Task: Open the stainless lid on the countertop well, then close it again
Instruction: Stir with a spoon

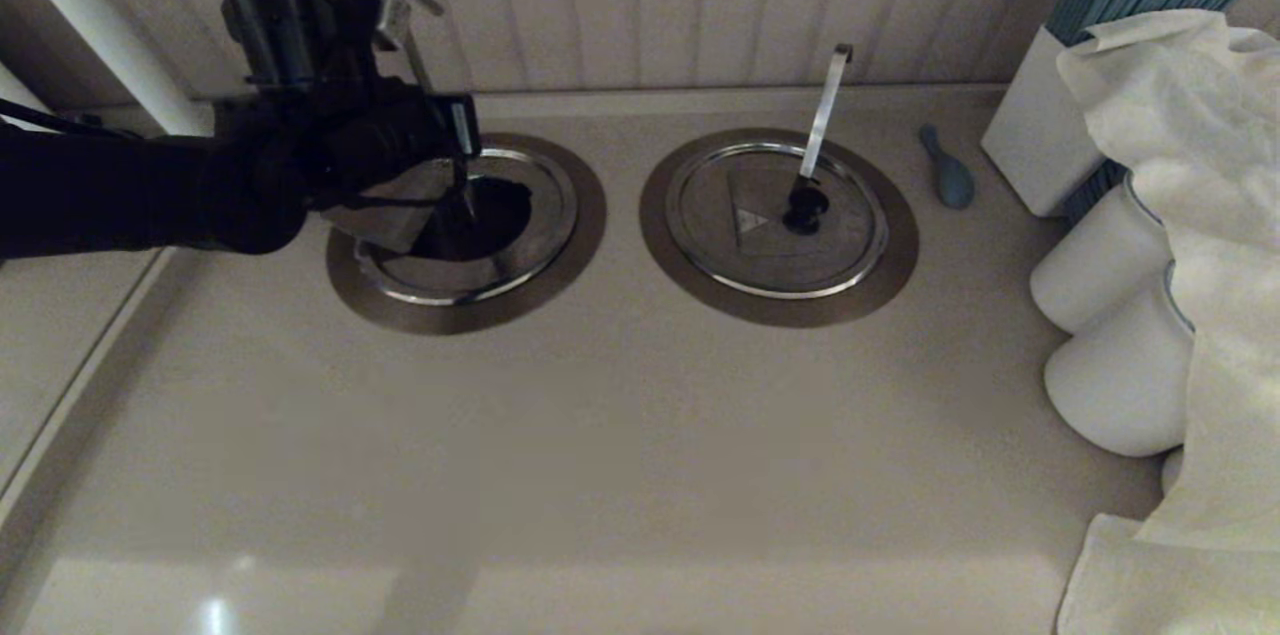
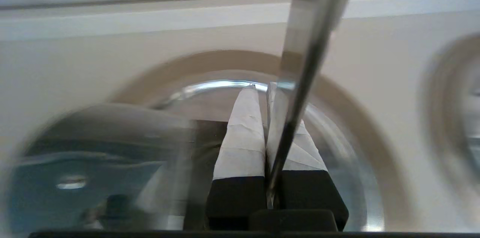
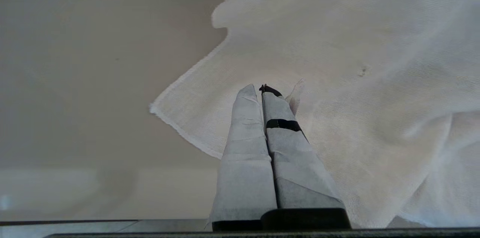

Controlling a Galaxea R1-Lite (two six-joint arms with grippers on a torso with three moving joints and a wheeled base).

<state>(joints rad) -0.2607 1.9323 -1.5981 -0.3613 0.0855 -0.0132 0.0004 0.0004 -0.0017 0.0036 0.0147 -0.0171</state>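
The stainless lid (image 1: pixel 385 218) stands tilted up at the left side of the countertop well (image 1: pixel 585 215), and the dark hole (image 1: pixel 490 215) shows beside it. My left gripper (image 1: pixel 463 200) hangs over that opening, nearly shut, with a thin metal handle between its fingers. The lid's knob is hidden. In the left wrist view the lid (image 2: pixel 101 136) is a blurred disc beside the nearly shut gripper (image 2: pixel 261 87), over the brown collar (image 2: pixel 360 118). The thin grey hooked handle (image 1: pixel 405 10) rises past the wrist and runs down between the fingers (image 2: pixel 311 54). My right gripper (image 3: pixel 259 87) is shut, parked above a white cloth (image 3: pixel 337 62).
The twin lid (image 1: pixel 760 245) lies flat on the right well, a ladle's broad bright handle (image 1: pixel 825 105) standing up through it. A blue spoon-like thing (image 1: pixel 948 170), a white box of blue sticks (image 1: pixel 1035 135), white cylinders (image 1: pixel 1095 275) and a draped white cloth (image 1: pixel 1190 165) crowd the right.
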